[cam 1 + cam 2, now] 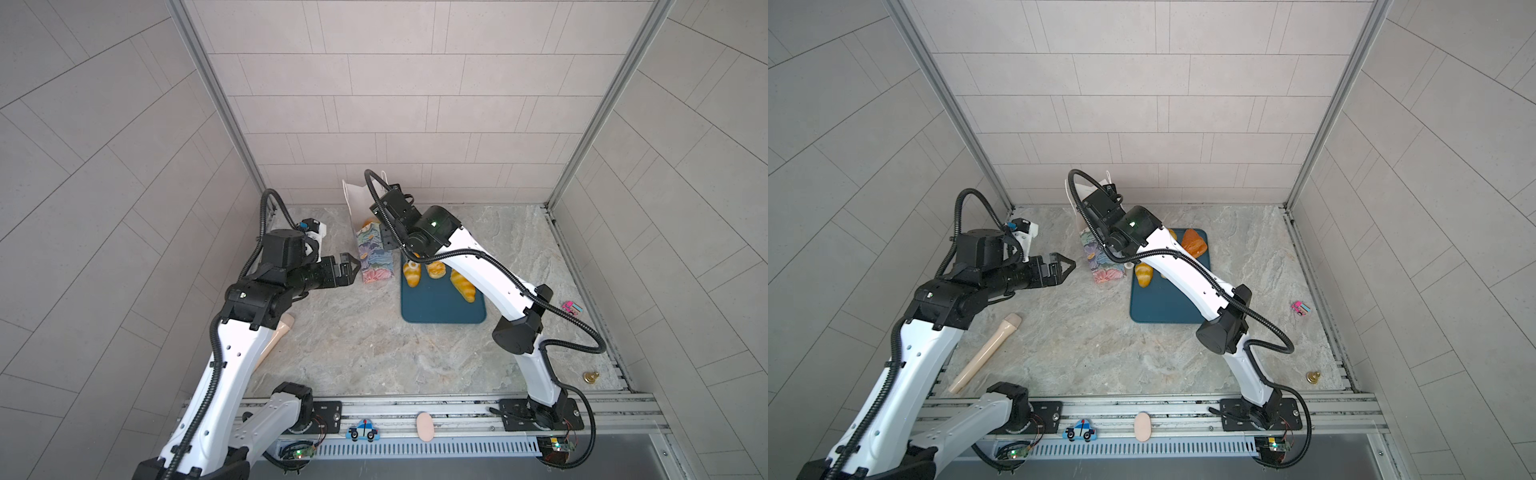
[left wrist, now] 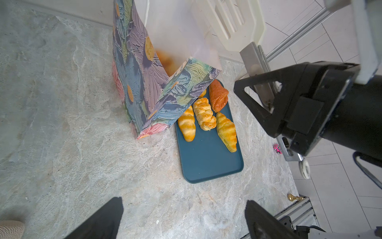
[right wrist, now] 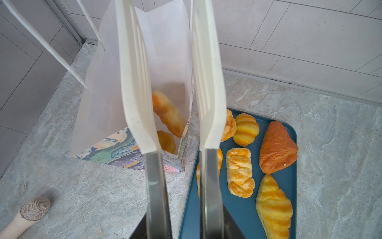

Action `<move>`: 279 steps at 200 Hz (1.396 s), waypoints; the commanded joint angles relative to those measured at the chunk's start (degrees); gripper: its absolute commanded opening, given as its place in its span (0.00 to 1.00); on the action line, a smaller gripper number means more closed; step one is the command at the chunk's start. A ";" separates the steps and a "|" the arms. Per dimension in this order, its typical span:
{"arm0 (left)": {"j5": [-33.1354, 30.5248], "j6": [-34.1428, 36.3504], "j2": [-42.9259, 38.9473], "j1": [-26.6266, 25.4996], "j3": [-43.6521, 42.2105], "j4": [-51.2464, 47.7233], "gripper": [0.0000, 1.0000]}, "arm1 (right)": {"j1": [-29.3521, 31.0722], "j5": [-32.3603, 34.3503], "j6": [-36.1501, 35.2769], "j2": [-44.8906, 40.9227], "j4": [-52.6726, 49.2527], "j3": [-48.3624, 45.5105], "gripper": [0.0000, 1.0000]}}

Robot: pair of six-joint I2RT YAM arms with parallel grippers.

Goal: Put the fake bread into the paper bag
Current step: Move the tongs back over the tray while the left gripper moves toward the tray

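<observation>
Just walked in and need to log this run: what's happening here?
The right hand grips a pair of tongs, their blades spread over the open paper bag. Two pieces of toy bread lie inside the bag, one blurred. About six more wait on the blue tray beside it. The left hand hangs open next to the bag, holding nothing.

The paper bag is of thin matt white paper inside, while its printed outside looks rough, like thick brush strokes. The fake bread has a glossy, plastic-like skin, and the orange-brown piece is less ridged. The tray looks like smooth matt teal plastic, the tabletop has a veined stone look with a dull finish, the tongs have cream matt plastic blades on brushed metal arms, and the microphone has a fine mesh head.
</observation>
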 commanded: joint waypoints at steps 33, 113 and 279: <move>0.84 -0.08 -1.12 0.37 -0.18 0.35 1.00 | 1.07 0.94 -1.31 -0.99 -0.60 3.25 0.46; 2.46 -0.43 -2.26 0.27 -1.75 2.23 1.00 | 2.19 0.92 -3.41 -4.44 -4.60 3.22 0.48; -9.74 0.27 0.15 -15.57 -1.97 2.74 1.00 | 2.88 8.77 1.37 -26.66 -2.20 -30.32 0.50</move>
